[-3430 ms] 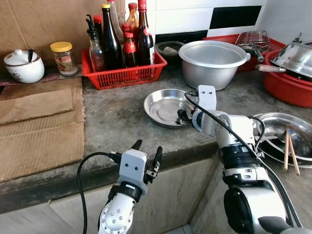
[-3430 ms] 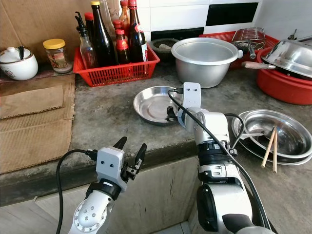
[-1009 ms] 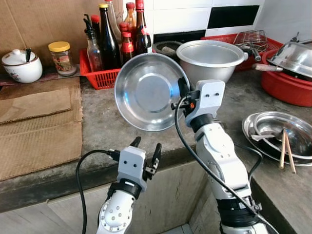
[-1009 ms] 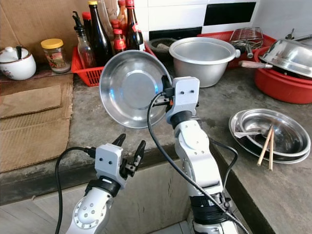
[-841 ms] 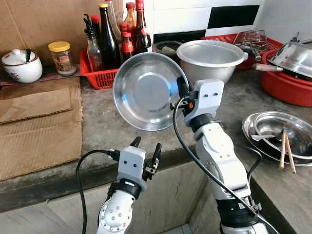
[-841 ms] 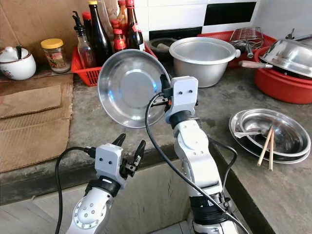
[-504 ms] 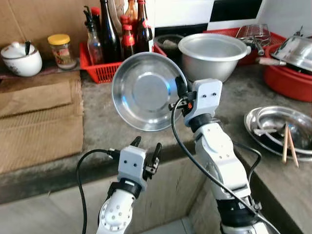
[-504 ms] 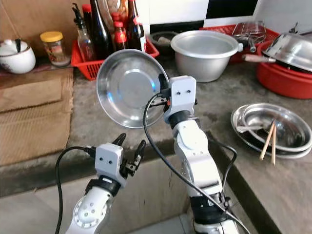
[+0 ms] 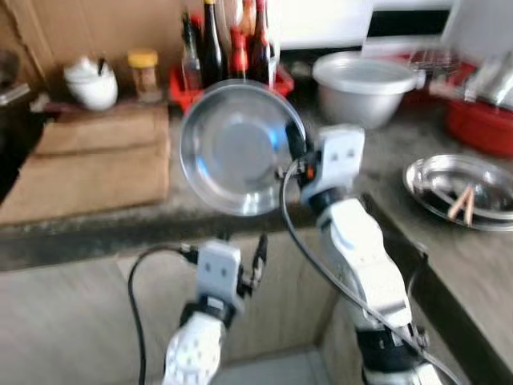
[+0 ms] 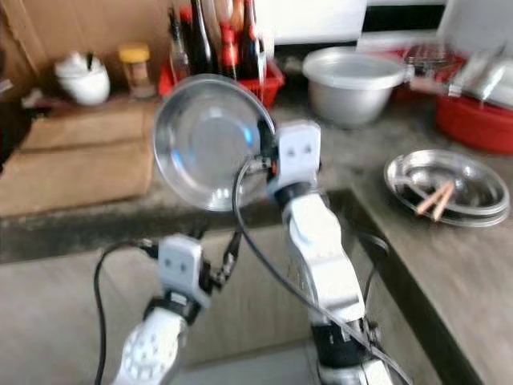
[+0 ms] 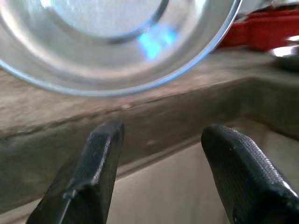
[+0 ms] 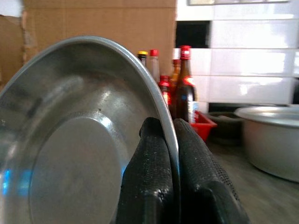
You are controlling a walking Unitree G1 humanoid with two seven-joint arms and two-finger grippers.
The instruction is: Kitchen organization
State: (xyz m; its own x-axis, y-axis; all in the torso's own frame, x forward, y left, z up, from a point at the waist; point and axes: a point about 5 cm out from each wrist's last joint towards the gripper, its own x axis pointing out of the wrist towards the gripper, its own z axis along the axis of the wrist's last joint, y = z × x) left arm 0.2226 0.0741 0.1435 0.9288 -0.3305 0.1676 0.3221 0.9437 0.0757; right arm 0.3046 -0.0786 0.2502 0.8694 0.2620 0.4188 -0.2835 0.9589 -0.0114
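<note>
Landmark: the grey stone counter (image 9: 377,168), seen blurred by both eye views; every place below is given from it.
Steel dish (image 9: 238,147): held on edge in the air above the counter's front edge, its hollow side facing the robot's head.
Right gripper (image 12: 172,154): raised over the counter's front edge, its two black fingers (image 12: 149,154) pinched tight on the dish's rim, one on each face.
Left gripper (image 11: 161,175): low, in front of the counter's front face and below the dish, fingers spread wide with nothing between them.
Red basket of bottles (image 9: 232,76): at the back of the counter, behind the dish.
Large metal pot (image 9: 367,84): at the back of the counter, right of the basket.
Stacked steel plates with chopsticks (image 9: 463,192): lying flat on the counter's right part, well apart from the held dish.
Cardboard sheet (image 9: 96,164): flat on the counter's left part.
White lidded pot (image 9: 90,80): at the counter's back left.
Yellow-lidded jar (image 9: 144,72): just beside the white lidded pot, between it and the basket.
</note>
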